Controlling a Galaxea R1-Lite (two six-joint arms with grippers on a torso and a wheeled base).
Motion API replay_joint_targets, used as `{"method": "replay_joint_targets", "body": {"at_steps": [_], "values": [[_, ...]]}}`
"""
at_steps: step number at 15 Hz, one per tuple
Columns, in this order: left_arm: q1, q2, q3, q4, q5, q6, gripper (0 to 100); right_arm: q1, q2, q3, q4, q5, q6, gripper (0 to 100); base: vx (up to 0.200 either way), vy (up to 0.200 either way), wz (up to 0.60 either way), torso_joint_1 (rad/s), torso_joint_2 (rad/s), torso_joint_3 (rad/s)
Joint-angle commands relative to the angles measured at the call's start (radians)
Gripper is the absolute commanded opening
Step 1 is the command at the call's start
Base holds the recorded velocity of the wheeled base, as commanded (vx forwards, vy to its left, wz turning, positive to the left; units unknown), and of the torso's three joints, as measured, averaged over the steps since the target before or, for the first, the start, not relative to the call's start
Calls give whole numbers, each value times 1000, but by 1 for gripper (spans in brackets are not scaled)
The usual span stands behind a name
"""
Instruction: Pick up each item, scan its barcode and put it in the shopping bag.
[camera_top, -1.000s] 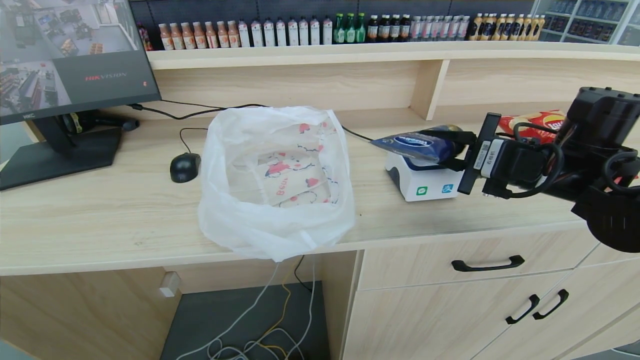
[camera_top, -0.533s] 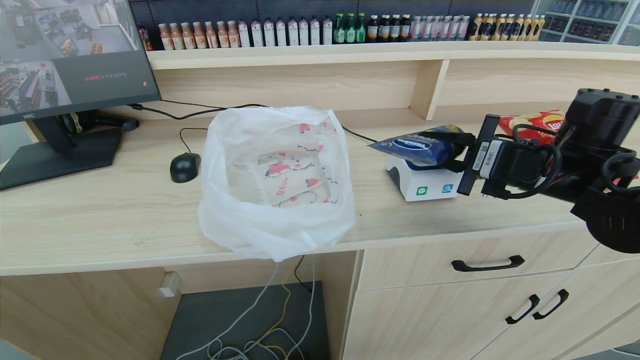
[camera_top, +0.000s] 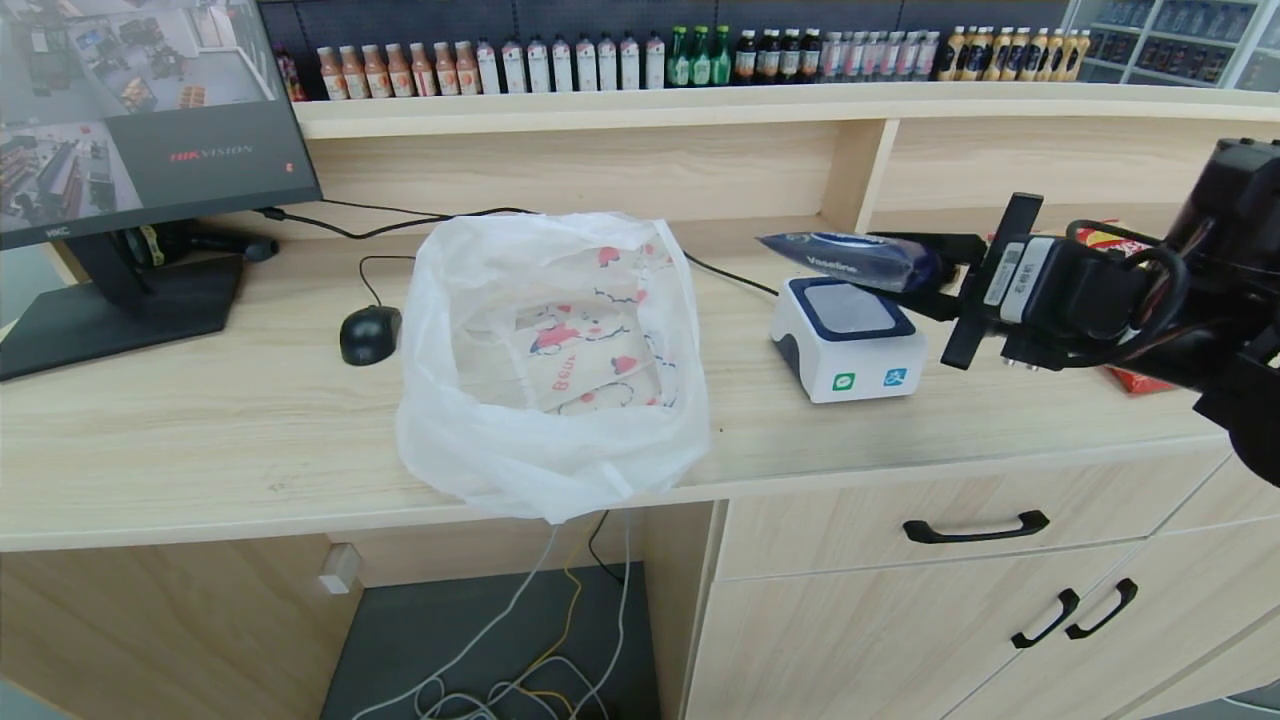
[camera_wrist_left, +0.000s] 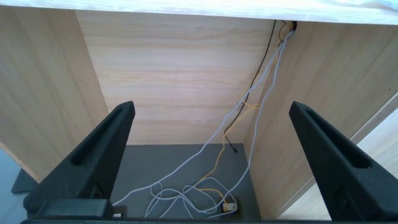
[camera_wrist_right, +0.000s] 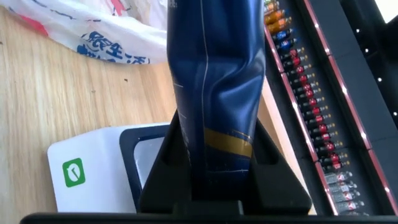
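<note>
Pale wood counter (camera_top: 200, 440) runs across my head view. I see the pouch (camera_top: 850, 262) in the air above the scanner (camera_top: 845, 340), clear of its top. It is a glossy dark blue pouch (camera_wrist_right: 214, 93) with a gold band, creased and dented along its length, lying roughly level with its free end toward the bag (camera_top: 450, 440). My right claw (camera_top: 915, 272) is clamped on its other end, fingers pressed into both faces (camera_wrist_right: 214, 180). The scanner (camera_wrist_right: 93, 174) is a white box with a dark blue top. The white bag stands open beside it, with nothing inside. Red chips (camera_top: 1130, 380) lie behind the right arm. My left claw (camera_wrist_left: 217, 155) hangs under the counter with fingers spread wide, holding nothing.
</note>
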Motion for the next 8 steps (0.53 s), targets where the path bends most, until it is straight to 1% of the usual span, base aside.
{"method": "replay_joint_targets", "body": {"at_steps": [1,5,8], "values": [[1,0,0,0,0,0,100,19,-52,-8,-2,-3,36,0,0,0,0,0,0,0],[1,0,0,0,0,0,100,51,-95,-3,-9,-32,157,0,0,0,0,0,0,0],[1,0,0,0,0,0,100,54,-118,15,-78,-32,282,0,0,0,0,0,0,0]]}}
